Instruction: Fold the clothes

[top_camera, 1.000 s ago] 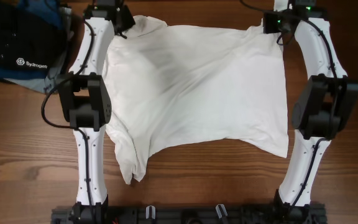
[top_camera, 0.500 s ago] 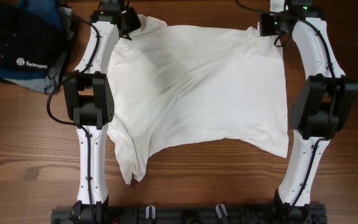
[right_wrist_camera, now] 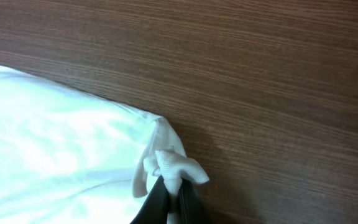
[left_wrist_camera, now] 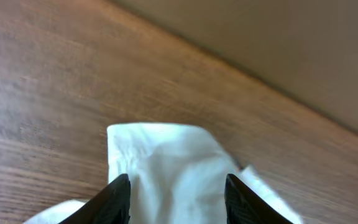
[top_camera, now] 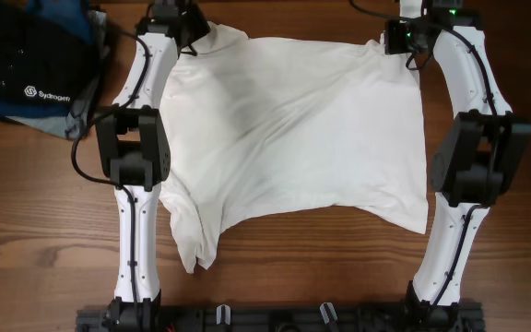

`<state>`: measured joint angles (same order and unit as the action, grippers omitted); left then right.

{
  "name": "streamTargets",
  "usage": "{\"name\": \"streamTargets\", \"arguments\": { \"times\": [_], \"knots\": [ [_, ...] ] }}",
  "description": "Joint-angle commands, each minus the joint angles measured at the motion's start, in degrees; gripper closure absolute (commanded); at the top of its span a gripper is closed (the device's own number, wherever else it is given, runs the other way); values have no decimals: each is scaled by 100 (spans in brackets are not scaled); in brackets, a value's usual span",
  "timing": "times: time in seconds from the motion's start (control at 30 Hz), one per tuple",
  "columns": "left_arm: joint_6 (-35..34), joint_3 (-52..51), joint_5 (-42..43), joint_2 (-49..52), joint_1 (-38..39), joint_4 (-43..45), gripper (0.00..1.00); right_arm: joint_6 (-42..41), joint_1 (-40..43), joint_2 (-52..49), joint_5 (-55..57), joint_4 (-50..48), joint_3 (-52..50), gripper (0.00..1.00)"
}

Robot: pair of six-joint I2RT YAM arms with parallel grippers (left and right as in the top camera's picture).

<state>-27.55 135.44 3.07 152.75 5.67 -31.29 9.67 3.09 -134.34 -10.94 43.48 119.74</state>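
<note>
We see the thin white wrinkly garment [top_camera: 293, 129] spread on the brown wooden table [top_camera: 26, 212] between our 2 arms. Our right gripper [right_wrist_camera: 174, 190] is clamped on its far right corner. Our left gripper [left_wrist_camera: 176, 186] straddles the far left corner, jaws apart.

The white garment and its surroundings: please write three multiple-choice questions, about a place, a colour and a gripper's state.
1. In the overhead view, where does the dark folded stack lie?
A. top left corner
B. bottom right corner
C. centre

2. What colour is the spread garment?
A. red
B. white
C. green

3. The right gripper is:
A. open over bare wood
B. shut on the dark folded stack
C. shut on the garment's corner

1 A, it sits at the upper left edge. 2 B, white in every view. 3 C, the right wrist view shows it pinching bunched cloth.
</note>
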Motion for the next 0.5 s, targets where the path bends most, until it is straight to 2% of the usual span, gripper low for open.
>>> {"name": "streamTargets", "arguments": {
  "times": [0.0,0.33,0.37,0.4,0.43,0.47],
  "knots": [
    [-170,107,13,483,33,-85,47,-17,-4,225,-162,55,144,96],
    [-304,107,98,546,-111,-76,48,-17,-4,271,-227,114,144,96],
    [-302,107,153,546,-129,-50,50,-17,-4,280,-245,122,144,96],
    [-328,107,210,546,-149,-2,62,-20,-4,297,-249,144,144,96],
    [-378,107,210,546,-160,31,82,-20,-4,302,-247,160,144,96],
    [-490,107,210,546,-168,85,94,-17,-4,326,-247,177,144,96]
  ]
}}
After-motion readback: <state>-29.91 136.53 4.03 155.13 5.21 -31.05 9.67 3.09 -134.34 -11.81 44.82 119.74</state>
